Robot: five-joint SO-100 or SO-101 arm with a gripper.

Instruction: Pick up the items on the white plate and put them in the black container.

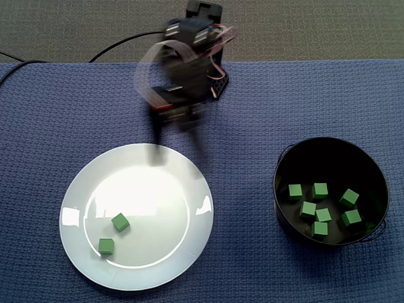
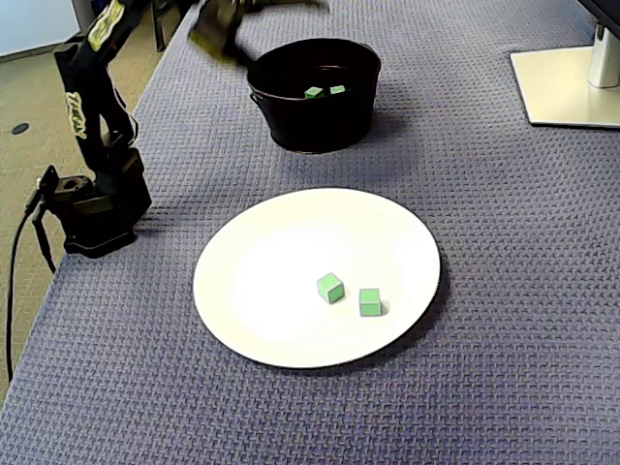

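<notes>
Mat [image 1: 66, 110]: blue, woven, covers the work area.

Plate [image 1: 71, 204]: white, on the left of the overhead fixed view and well apart from the container.

Container [image 1: 279, 182]: black, right of the plate. It holds seven green cubes.

Arm [image 1: 182, 72]: base at the mat's far edge, reaching toward the plate's upper rim. It is heavily blurred.

Gripper [image 1: 178, 142]: over the plate's top rim and clear of the cubes. The blur prevents any finding on whether the jaws are apart or together; nothing is visibly carried.

Cubes [image 1: 120, 222]: two lie on the plate, lower left of its centre, near each other but not touching. The task appears largely done, with these two outstanding.

Risks:
- The plate is glossy, so a jaw landing off-centre could skid a cube sideways instead of seizing it.
- The two cubes sit close together, so wide jaws may clip the neighbour and shift it.
- A fast descent could strike the plate and shift it.
- A release near the container rim could bounce a cube onto the mat.
</notes>
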